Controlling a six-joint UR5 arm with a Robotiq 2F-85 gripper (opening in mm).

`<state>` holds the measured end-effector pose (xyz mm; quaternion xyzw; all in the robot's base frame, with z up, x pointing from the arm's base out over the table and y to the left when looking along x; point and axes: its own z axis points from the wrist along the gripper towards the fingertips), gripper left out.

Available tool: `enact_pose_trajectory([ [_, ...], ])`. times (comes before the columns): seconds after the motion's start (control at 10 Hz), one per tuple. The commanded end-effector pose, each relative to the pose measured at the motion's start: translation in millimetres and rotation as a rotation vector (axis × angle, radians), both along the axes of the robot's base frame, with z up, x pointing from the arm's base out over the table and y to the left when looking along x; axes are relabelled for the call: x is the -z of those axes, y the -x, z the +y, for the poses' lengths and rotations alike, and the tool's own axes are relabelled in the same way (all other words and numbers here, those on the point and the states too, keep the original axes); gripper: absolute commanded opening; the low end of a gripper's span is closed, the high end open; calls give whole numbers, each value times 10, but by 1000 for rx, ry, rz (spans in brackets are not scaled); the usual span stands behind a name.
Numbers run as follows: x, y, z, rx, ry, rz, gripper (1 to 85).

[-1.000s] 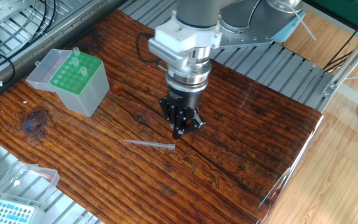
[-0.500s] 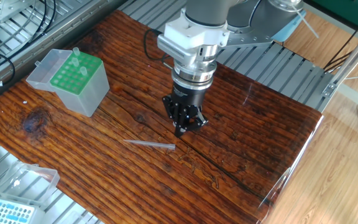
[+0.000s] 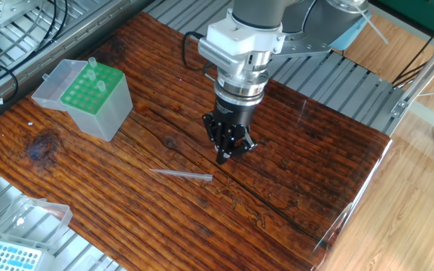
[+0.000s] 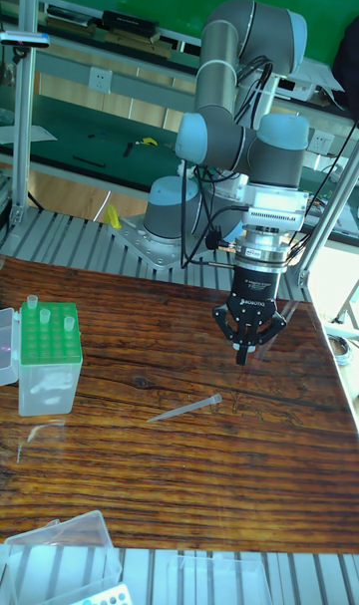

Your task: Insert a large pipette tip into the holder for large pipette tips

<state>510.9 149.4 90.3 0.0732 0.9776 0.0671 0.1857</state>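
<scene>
One large pipette tip [image 3: 181, 175] is lying flat on the wooden table [image 3: 300, 173], loose and not being gripped, so basically nothing is done yet: picking it up, carrying it over and dropping it into a hole is all still waiting. The gripper [image 3: 224, 156] is hovering above the table just beside the tip's wider end, fingers pinched together and carrying nothing. Over at the far-left side, well apart from it, the holder for large pipette tips [image 3: 91, 94] is sitting with its lid open and a few tips already standing in the green grid, most holes free. A blue-grid box [image 3: 6, 254] is peeking in at the bottom-left corner.
</scene>
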Motion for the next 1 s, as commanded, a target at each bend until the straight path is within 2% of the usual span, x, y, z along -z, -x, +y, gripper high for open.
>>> enact_pose_trajectory([
  [0.0, -21, -6, 21, 17, -18, -11, 10],
  [0.7, 12, 31, -15, 51, -23, 5, 10],
  [0.9, -3, -4, -20, 57, -24, -12, 10],
])
